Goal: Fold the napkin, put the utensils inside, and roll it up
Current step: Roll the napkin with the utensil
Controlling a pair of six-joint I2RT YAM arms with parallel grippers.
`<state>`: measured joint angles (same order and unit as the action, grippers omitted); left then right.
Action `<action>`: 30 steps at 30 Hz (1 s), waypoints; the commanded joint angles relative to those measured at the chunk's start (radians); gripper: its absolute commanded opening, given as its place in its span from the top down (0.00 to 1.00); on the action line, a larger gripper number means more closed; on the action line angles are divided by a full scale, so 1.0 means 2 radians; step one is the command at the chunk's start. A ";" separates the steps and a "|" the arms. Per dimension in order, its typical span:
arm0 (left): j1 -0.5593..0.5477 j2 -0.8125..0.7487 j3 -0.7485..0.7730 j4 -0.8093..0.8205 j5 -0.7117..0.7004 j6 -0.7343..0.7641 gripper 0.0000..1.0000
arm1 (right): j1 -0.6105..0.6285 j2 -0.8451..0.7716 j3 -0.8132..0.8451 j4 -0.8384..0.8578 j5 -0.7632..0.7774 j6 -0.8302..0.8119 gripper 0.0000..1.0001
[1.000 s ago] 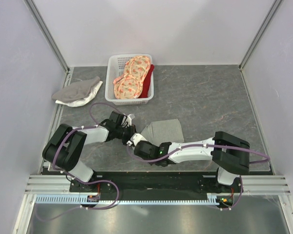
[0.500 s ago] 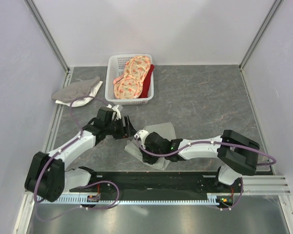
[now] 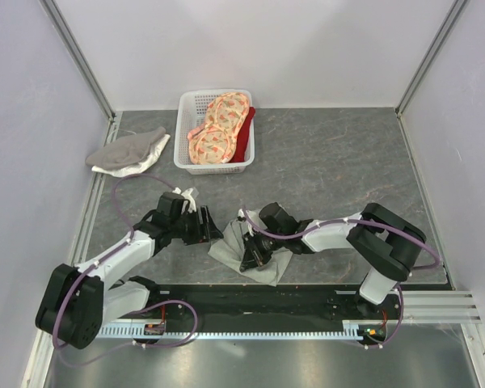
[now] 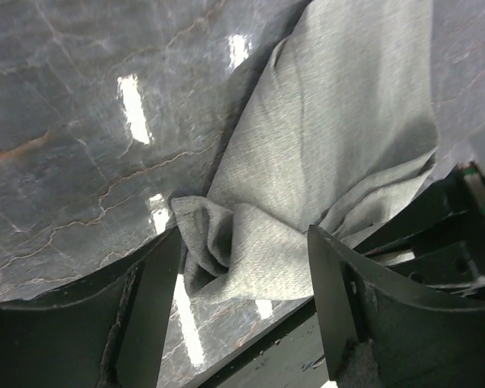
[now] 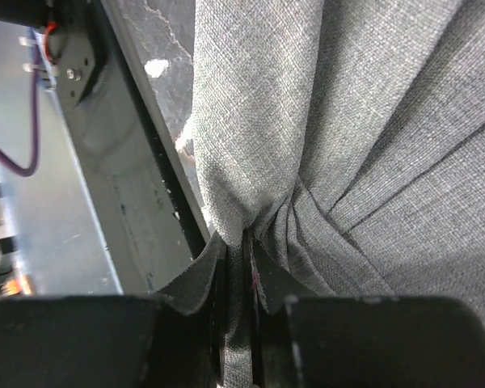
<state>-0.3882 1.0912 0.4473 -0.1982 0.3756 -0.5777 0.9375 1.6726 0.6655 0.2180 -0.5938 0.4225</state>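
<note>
Right wrist: right fingers (image 5: pixel 196 283) pinch the napkin (image 5: pixel 323 121); left wrist: left fingers (image 4: pixel 149 299) gape wide around its corner.

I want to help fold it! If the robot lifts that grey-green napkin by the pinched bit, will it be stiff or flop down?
It will probably flop: the napkin bunches into soft pleats where the right gripper pinches it. It looks thin, so it is likely light for its size. On the shiny table it may slide and wrinkle if pushed, rather than hold its shape.

Twin white-and-black arms
Left arm (image 3: pixel 120 250) and right arm (image 3: pixel 327 233) carry purple cables (image 3: pixel 117 191); left tool (image 4: pixel 244 234) has black fingers (image 4: pixel 141 315).
</note>
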 commanded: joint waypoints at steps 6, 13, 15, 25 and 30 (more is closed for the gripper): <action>0.000 0.063 -0.010 0.066 0.055 -0.009 0.38 | -0.030 0.062 -0.003 -0.011 -0.077 -0.006 0.90; -0.007 0.117 -0.009 0.071 0.078 -0.006 0.52 | -0.042 0.071 0.009 -0.021 -0.078 -0.016 0.90; -0.012 0.128 -0.011 0.070 0.078 -0.006 0.64 | -0.044 0.070 0.013 -0.031 -0.071 -0.021 0.90; -0.015 0.142 -0.007 0.047 0.073 -0.004 0.98 | -0.027 -0.041 0.077 -0.167 0.079 -0.067 0.59; -0.017 0.142 -0.002 0.039 0.072 -0.003 0.98 | 0.051 -0.085 0.114 -0.216 0.229 -0.102 0.35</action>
<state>-0.4110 1.3552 0.4347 -0.0582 0.5308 -0.5934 0.9268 1.5772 0.8158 -0.1055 -0.4511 0.3202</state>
